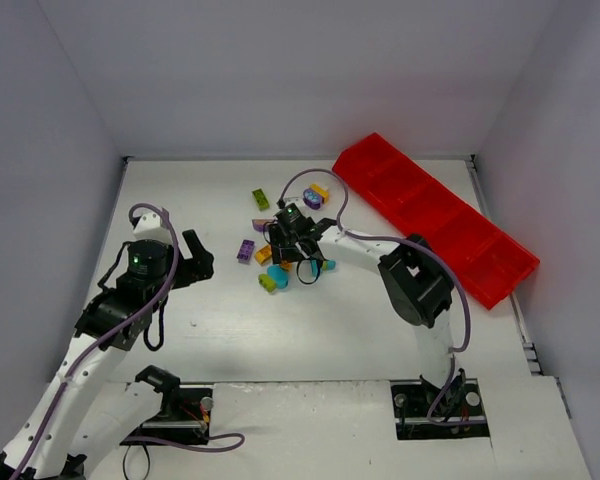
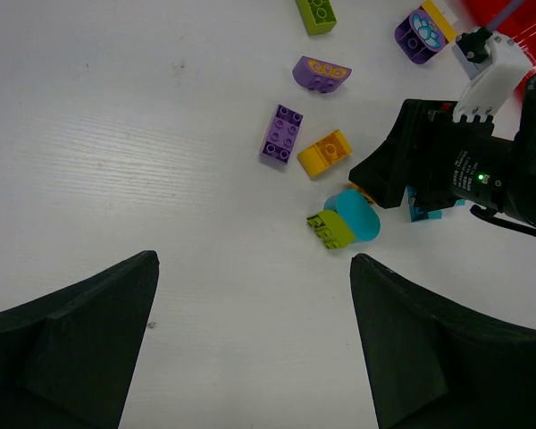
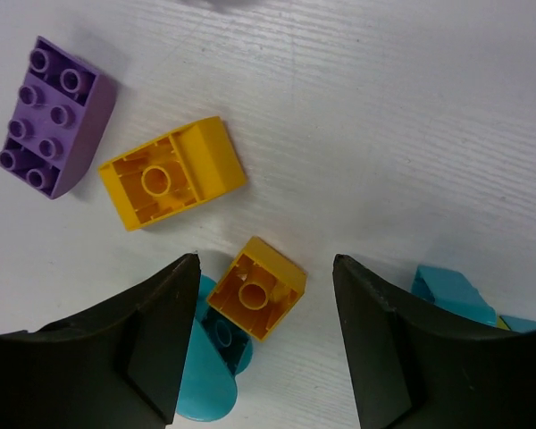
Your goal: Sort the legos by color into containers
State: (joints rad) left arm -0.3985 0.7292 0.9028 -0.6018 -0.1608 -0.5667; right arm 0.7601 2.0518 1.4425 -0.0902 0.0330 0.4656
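The legos lie in a loose heap mid-table. My right gripper (image 1: 296, 248) hangs over the heap, jaws open. In the right wrist view the gripper (image 3: 265, 261) straddles a small orange-yellow brick (image 3: 257, 288) lying studs down, with a gap on each side. That brick partly rests on a cyan piece (image 3: 205, 380). A larger yellow brick (image 3: 171, 174) and a purple brick (image 3: 55, 116) lie beyond. My left gripper (image 2: 255, 257) is open over bare table, short of a lime green brick (image 2: 330, 230). The red tray of containers (image 1: 430, 215) lies at the far right.
A green brick (image 1: 261, 199) and a purple-and-yellow pair (image 1: 316, 195) lie farther back. Another cyan piece (image 3: 451, 295) sits just outside my right gripper's right finger. White walls close the table on three sides. The right arm's cable loops above the heap.
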